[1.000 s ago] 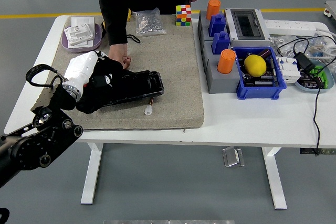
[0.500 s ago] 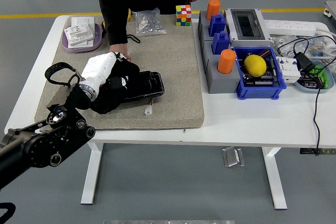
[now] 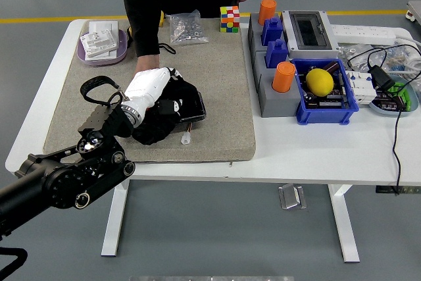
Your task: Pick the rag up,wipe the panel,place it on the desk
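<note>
The robot's left hand [image 3: 150, 97] comes in from the left and presses a dark rag [image 3: 164, 111] down on the black panel [image 3: 193, 104], which lies on the grey mat [image 3: 223, 83] on the white bench [image 3: 316, 149]. Its fingers look clenched on the rag, though the bunched cloth hides them, so I cannot tell for sure. Most of the panel is covered; only its right end shows. The right hand is out of sight.

A person stands at the far side with one hand [image 3: 146, 64] down on the mat just behind the robot's wrist.

Risks, as I judge them: the panel is loose on the mat, so a hard sideways wipe could push it along and knock the small white connector [image 3: 187, 139] lying just in front. The person's hand is close enough to be bumped if the arm swings back. The rag could also snag on the panel's end.

I can read no labels or brand names; the print on the white packs in the purple tray [image 3: 99, 57] is too small.
</note>
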Available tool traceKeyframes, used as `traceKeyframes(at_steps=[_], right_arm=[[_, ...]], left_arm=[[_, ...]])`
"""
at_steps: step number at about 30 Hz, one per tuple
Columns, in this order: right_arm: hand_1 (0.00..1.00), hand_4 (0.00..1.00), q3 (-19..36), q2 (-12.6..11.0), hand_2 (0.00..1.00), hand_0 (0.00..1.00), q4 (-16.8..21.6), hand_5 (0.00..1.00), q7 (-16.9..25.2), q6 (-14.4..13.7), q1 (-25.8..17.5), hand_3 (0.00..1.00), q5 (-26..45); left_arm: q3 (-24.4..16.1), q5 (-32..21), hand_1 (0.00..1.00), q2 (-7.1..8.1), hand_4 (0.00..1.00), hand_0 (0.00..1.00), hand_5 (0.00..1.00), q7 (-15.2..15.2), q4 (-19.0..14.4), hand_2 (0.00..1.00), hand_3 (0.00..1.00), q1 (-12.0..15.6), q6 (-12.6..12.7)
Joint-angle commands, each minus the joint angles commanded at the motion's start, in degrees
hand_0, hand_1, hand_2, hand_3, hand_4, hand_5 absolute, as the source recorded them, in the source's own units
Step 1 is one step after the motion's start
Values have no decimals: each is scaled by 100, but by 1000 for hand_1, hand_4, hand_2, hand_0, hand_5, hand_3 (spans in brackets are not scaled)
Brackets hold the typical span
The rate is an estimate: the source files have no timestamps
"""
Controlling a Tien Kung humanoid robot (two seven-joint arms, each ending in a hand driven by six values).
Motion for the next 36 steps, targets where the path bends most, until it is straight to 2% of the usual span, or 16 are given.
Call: traceKeyframes(at_steps=[16,25,36], right_arm=[[634,974,-53,-23,679,723,0,558,-23,4,54,586,-3],[634,974,-4,7,678,723,0,557,-35,6,22,586,-41],[634,974,148,61,679,723,0,556,-50,-21,-33,587,-147]], left_arm=[[433,-58,286,-80,114,227,2,24,-116,496,296,-178,-73],[384,-15,287,-86,114,230,2,33,-72,496,297,-148,-50],[300,126,285,68,119,227,2,82,152,496,300,2,97]])
